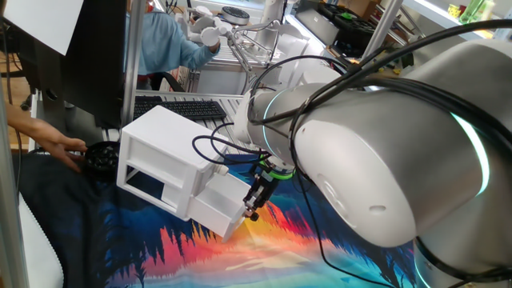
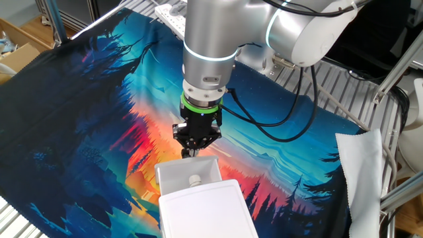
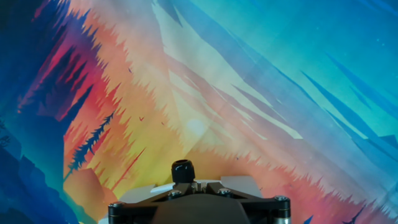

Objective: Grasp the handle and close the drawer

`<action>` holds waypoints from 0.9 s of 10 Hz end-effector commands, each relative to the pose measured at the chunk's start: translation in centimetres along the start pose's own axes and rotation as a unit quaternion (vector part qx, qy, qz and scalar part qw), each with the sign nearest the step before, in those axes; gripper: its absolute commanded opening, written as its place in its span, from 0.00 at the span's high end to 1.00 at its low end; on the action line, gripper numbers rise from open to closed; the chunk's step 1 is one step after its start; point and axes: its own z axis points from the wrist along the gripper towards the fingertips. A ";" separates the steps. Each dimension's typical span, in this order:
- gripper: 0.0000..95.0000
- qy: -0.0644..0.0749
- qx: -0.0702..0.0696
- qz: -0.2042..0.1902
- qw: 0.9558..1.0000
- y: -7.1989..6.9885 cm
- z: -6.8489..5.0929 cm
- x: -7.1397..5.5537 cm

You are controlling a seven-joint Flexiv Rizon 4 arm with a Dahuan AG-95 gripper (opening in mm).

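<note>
The white cabinet (image 1: 160, 144) stands on a colourful cloth, and it also shows in the other fixed view (image 2: 210, 211). Its drawer (image 1: 218, 202) is pulled out toward the arm, and its open box shows from above (image 2: 173, 173). A small pale round knob sticks out of the cabinet's front above it. My gripper (image 1: 253, 211) is at the drawer's front (image 3: 245, 183) and is shut on the small dark handle (image 3: 182, 170), which pokes out just past the closed jaws (image 3: 186, 184). In the other fixed view my gripper (image 2: 190, 153) hides the handle.
A person's hand (image 1: 50, 144) rests by a black round object (image 1: 102, 157) left of the cabinet. A keyboard (image 1: 182, 109) lies behind it. The robot's large arm (image 1: 384, 160) fills the right. A white cloth (image 2: 363, 172) and metal rack (image 2: 310, 86) border the mat.
</note>
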 end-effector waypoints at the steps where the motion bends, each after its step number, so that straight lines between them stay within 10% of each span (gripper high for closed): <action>1: 1.00 0.000 0.001 0.001 1.000 0.0 -0.2 0.1; 9: 1.00 0.002 0.002 0.007 1.000 -0.2 -0.5 0.5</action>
